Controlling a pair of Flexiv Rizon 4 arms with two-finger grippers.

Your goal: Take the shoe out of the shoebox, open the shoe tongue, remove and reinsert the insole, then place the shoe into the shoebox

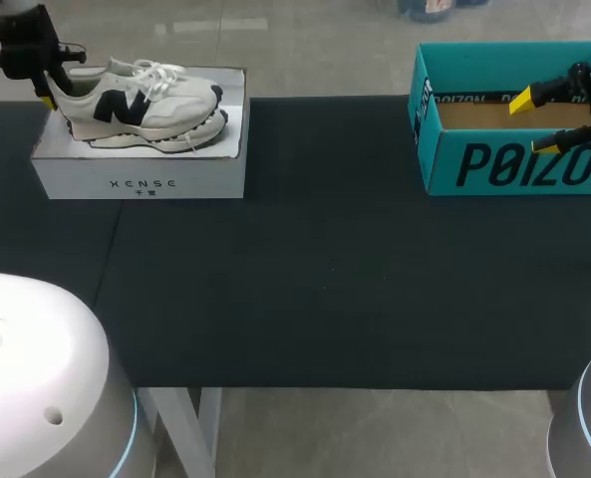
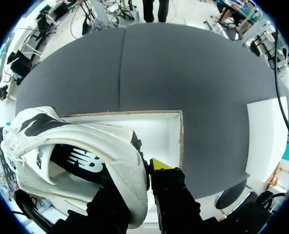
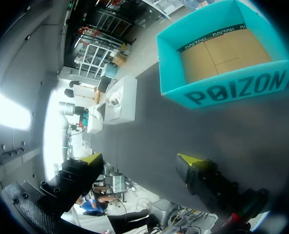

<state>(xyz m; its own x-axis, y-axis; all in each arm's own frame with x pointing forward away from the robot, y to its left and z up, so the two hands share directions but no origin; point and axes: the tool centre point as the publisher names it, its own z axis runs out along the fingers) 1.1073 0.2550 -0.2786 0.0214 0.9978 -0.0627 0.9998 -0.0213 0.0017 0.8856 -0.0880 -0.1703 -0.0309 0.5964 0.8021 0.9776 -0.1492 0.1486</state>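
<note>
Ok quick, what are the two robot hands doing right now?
Left gripper: closed on the heel of the white sneaker with a dark logo.
Right gripper: open, holding nothing, near the teal cardboard box.

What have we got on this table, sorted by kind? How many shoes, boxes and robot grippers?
Shoes: 2, the sneakers
Boxes: 2, the white box and the teal box
Grippers: 2, the left gripper and the right gripper
Total: 6
</note>
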